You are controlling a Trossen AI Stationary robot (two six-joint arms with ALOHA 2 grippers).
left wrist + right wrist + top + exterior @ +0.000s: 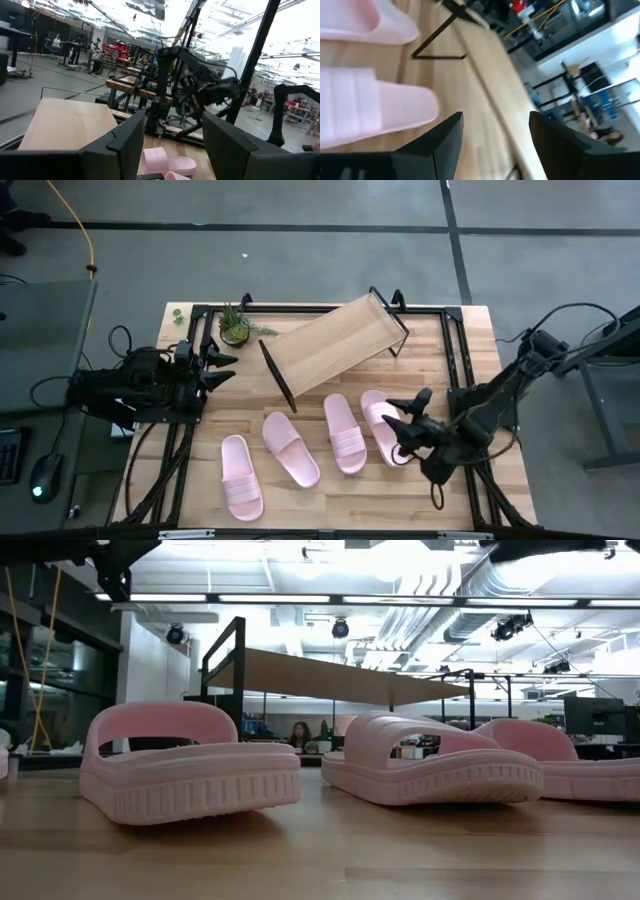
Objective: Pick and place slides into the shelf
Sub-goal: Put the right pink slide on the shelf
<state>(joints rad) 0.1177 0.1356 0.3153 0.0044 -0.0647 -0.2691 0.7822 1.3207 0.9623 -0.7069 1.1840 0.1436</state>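
Four pale pink slides lie sole-down in a row on the wooden table: slide (241,478), slide (291,448), slide (346,433) and the rightmost slide (381,428). The shelf (335,343), a slanted light-wood board in a black frame, stands behind them toward the far edge. My right gripper (392,413) is open and hovers at the rightmost slide's far end; in its wrist view that slide (370,107) lies beside the open gripper (496,120). My left gripper (228,370) waits open at the table's left, facing the shelf board (70,125).
A small potted plant (235,326) stands at the far left corner beside the shelf. A black metal frame (455,350) runs along the table's edges. The low view shows the slides (190,765) close up with the shelf (330,675) behind. Bare wood lies along the near edge.
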